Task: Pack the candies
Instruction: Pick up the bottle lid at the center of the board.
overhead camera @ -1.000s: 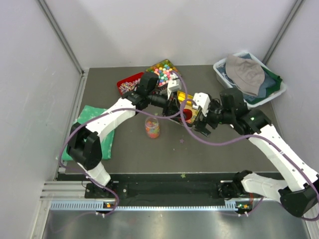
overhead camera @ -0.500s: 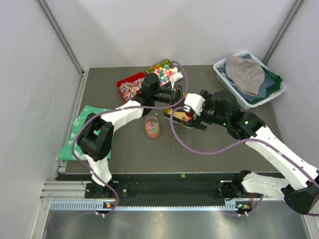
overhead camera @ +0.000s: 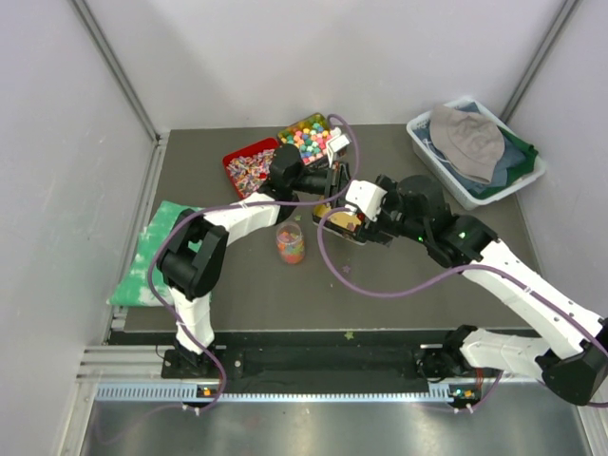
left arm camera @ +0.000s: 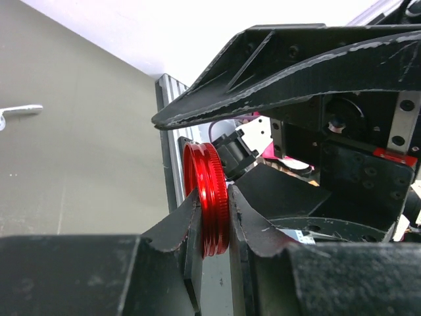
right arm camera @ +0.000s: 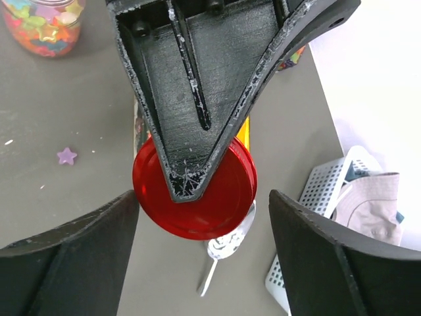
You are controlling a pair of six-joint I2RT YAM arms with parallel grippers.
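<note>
Red lid [left arm camera: 206, 191] is sitting clamped edge-on in the left gripper [left arm camera: 212, 201]. The right gripper [right arm camera: 202, 197], jaws apart, is straddling it. The jar [overhead camera: 290, 231] of candies [overhead camera: 290, 249] is standing leftward.

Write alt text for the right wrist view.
A round red lid, face-on at centre, is held by the left arm's fingers, with the right arm's fingers open on either side. A jar of candies stands upper left on the grey table.
</note>
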